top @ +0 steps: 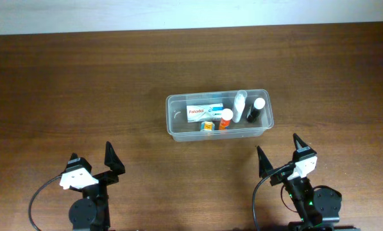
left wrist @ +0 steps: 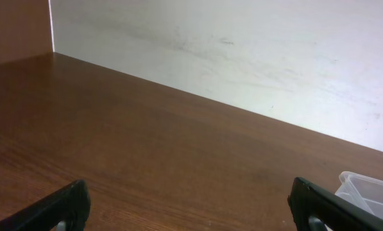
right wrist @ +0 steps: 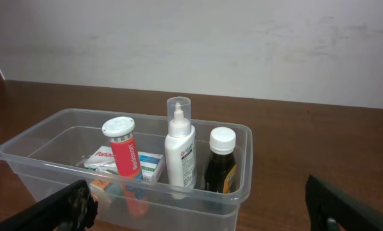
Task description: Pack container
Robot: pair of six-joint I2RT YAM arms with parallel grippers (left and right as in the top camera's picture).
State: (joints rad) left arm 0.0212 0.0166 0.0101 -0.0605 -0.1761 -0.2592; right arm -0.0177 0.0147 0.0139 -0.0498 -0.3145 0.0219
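On the dark wooden counter (top: 63,77): the container (top: 176,130), clear, upright, open at the top. Holds, from its left end to its right:
- a white Panadol box (top: 201,112), lying flat along the far wall
- a small orange pack (top: 207,126), against the near wall, just in front of that box
- a red tube (top: 225,119) with a white cap, standing
- a white bottle (top: 240,104) under a clear cap, standing
- a dark bottle (top: 256,110) with a white cap, standing closest to the right end wall

Beyond the container's far side, a pale wall (left wrist: 242,51).

Left pincer (top: 92,153): well apart from the container, off beyond its left end and on its near side. Fingers (left wrist: 50,212) spread wide, gripping nothing, held well above the counter and aimed toward the wall. From the left wrist, only a corner of the container (left wrist: 371,189) at the lower right.

Right pincer (top: 277,144): near the container's near right corner, not touching it. Fingers (right wrist: 345,205) likewise spread wide, gripping nothing, held well above the counter and turned toward the long near wall. From the right wrist, the whole container (right wrist: 24,160) in view, with the tube, white bottle and dark bottle rising above its rim.
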